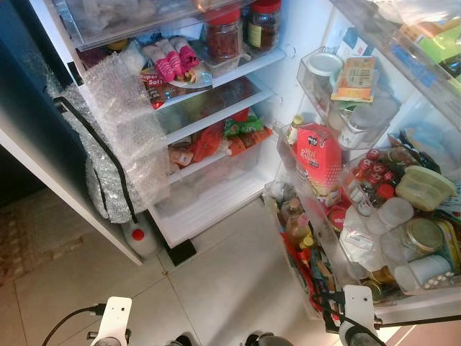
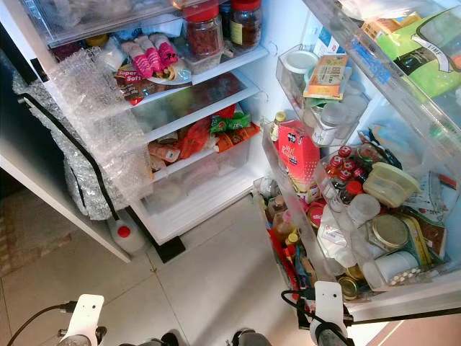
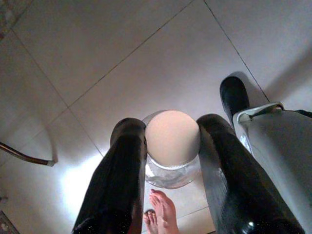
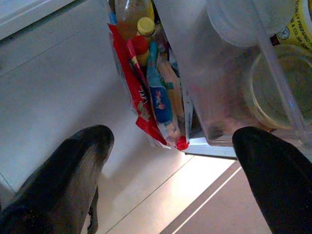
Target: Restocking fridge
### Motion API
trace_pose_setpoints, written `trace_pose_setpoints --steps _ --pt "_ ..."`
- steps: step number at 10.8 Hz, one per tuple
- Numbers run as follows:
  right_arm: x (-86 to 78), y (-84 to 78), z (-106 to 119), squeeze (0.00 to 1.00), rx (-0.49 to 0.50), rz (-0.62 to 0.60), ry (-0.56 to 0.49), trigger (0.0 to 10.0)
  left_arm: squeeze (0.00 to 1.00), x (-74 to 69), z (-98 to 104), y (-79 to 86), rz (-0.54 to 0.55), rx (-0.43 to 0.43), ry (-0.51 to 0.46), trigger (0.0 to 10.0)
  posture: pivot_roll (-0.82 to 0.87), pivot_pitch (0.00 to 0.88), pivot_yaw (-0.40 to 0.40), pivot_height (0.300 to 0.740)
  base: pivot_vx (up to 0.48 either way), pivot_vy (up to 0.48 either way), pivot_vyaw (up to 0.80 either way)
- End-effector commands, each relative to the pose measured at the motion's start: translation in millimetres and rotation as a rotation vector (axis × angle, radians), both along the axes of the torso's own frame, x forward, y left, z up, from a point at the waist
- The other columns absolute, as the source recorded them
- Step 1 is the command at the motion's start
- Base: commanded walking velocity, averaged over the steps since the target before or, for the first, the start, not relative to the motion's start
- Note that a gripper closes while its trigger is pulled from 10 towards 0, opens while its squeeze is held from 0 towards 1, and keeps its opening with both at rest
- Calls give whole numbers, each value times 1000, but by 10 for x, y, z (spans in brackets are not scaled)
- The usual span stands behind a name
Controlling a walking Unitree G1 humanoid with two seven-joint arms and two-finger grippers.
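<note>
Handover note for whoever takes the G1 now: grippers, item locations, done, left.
Left gripper: shut on a clear jar with a pale lid, held low over the tiled floor; a person's bare foot is below it.
Right gripper: open, empty, low beside the bottom door bin.
Fridge stands open; shelves and door bins are already crowded.
Done: jar picked up.
Left: find a free spot, probably a shelf, and place the jar. Mind the foot.
</note>
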State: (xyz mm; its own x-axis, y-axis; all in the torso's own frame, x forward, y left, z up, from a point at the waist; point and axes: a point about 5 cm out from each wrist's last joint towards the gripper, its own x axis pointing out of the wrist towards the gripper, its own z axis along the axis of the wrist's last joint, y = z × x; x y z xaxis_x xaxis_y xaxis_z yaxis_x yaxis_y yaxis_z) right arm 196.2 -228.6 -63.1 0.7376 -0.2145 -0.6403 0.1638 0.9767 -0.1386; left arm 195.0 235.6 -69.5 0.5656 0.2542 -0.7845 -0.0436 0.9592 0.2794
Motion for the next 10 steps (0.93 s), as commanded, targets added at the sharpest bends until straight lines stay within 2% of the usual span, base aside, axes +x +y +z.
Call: trace_pose_setpoints --steps 1,10 --pt "-90 -15 -51 0 -4 -3 39 10000 0 -94 -41 37 1 11 38 10000 -191 201 -6 740 0 0 0" --pt "-111 -6 -67 0 -3 5 56 10000 0 -94 -42 35 -3 10 39 10000 -192 192 -5 740 0 0 0"
